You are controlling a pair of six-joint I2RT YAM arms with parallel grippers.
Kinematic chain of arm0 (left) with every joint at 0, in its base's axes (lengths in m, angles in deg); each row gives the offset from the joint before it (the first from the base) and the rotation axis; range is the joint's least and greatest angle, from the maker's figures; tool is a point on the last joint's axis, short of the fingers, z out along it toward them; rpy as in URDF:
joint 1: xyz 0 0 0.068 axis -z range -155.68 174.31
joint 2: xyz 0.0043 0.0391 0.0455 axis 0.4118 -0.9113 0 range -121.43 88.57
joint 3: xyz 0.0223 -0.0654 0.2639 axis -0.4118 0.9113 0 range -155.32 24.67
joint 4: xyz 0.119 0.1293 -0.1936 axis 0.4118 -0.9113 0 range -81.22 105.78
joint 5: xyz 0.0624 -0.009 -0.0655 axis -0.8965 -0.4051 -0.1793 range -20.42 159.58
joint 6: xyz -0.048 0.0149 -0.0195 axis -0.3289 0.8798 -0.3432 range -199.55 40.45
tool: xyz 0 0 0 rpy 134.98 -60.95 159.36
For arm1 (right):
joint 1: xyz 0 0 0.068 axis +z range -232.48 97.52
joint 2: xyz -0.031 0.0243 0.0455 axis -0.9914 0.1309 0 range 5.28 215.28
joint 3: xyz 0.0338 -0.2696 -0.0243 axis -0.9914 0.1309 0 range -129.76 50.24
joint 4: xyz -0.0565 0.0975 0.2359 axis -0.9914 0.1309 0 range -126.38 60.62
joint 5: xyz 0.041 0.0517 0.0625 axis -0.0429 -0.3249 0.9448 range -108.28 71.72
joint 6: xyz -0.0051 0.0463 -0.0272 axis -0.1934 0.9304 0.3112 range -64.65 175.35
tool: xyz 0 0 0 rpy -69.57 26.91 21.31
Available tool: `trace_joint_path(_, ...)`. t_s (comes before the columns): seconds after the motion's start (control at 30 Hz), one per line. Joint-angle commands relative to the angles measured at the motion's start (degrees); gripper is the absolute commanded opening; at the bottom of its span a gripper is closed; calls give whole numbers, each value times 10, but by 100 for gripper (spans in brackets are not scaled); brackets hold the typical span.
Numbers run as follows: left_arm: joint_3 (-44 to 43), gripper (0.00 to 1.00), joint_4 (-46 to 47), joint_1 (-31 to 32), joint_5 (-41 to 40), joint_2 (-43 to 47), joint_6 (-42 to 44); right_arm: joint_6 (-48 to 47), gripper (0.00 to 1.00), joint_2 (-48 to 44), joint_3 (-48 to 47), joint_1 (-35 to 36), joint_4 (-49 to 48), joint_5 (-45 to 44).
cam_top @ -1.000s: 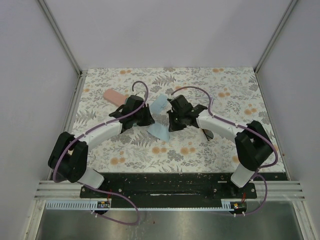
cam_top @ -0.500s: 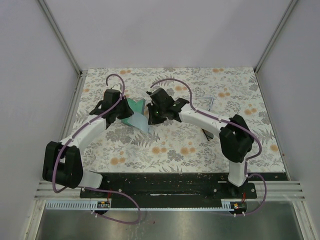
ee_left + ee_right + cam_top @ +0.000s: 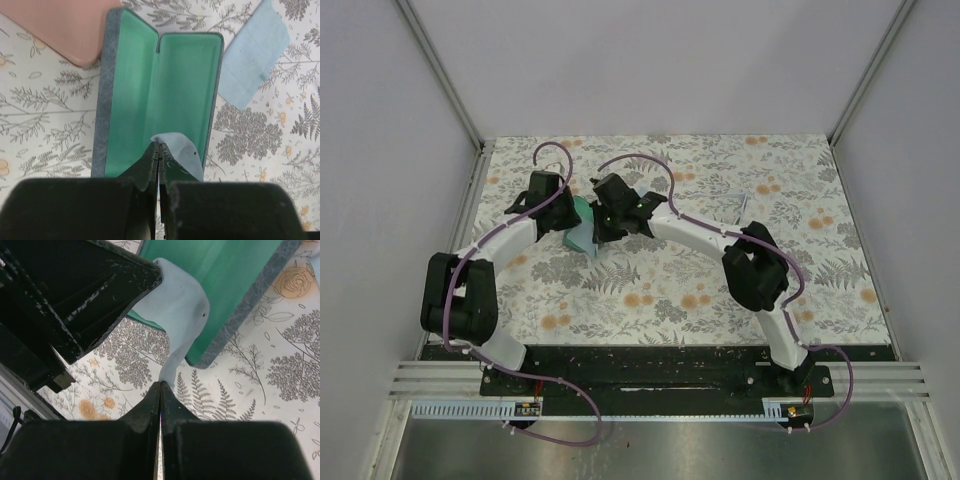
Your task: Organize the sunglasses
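Currently, the floral surface [image 3: 650,300] shows open between the arm bases and both tools. The left tool [image 3: 158,147] and right tool [image 3: 161,387] are each closed tight, pinching opposite edges of one light blue cloth [image 3: 177,310] held over the near short edge of the open case [image 3: 185,85], green lining up. A pink case [image 3: 70,25] sits at the case's far left corner; a second cloth [image 3: 255,55] lies flat beside its right edge. The pale sunglasses [image 3: 739,199] rest just beyond the right forearm, well apart from both tools.
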Motion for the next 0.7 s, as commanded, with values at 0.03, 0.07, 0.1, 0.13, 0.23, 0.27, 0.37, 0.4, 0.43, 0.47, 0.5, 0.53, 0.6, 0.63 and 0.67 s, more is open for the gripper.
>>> trace_joint_path(0.03, -57, 0, 32, -11, 0, -30, 29, 13, 0, 39, -65, 8, 9, -25)
trace_joint_path(0.07, -61, 0, 33, -12, 2, -36, 32, 15, 0, 47, -73, 8, 11, -26)
trace_joint_path(0.1, -66, 0, 38, -14, 3, -41, 34, 16, 0, 54, -80, 8, 14, -27)
trace_joint_path(0.13, -68, 0, 40, -14, 11, -46, 36, 16, 0, 59, -86, 8, 15, -28)
trace_joint_path(0.23, -84, 0, 52, -15, 29, -66, 44, 20, 0, 73, -99, 8, 19, -32)
trace_joint_path(0.27, -89, 0, 54, -16, 35, -73, 47, 20, 0, 76, -102, 8, 18, -34)
trace_joint_path(0.37, -107, 0, 60, -16, 54, -94, 55, 22, 0, 86, -111, 8, 24, -44)
trace_joint_path(0.4, -112, 0, 61, -16, 59, -102, 57, 23, 0, 88, -112, 8, 26, -47)
trace_joint_path(0.43, -117, 0, 62, -16, 64, -108, 57, 23, 0, 89, -113, 7, 28, -47)
trace_joint_path(0.47, -123, 0, 62, -16, 70, -114, 58, 23, 0, 90, -112, 8, 30, -62)
trace_joint_path(0.5, -127, 0, 62, -16, 77, -121, 59, 23, 0, 90, -111, 6, 31, -67)
trace_joint_path(0.53, -131, 0, 64, -16, 83, -126, 60, 24, 0, 90, -110, 7, 32, -71)
trace_joint_path(0.6, -138, 0, 73, -15, 100, -138, 63, 26, 0, 88, -103, 8, 32, -81)
trace_joint_path(0.63, -144, 0, 74, -15, 108, -143, 64, 28, 0, 86, -99, 7, 31, -86)
trace_joint_path(0.67, -150, 0, 74, -15, 113, -152, 66, 29, 0, 84, -95, 7, 32, -92)
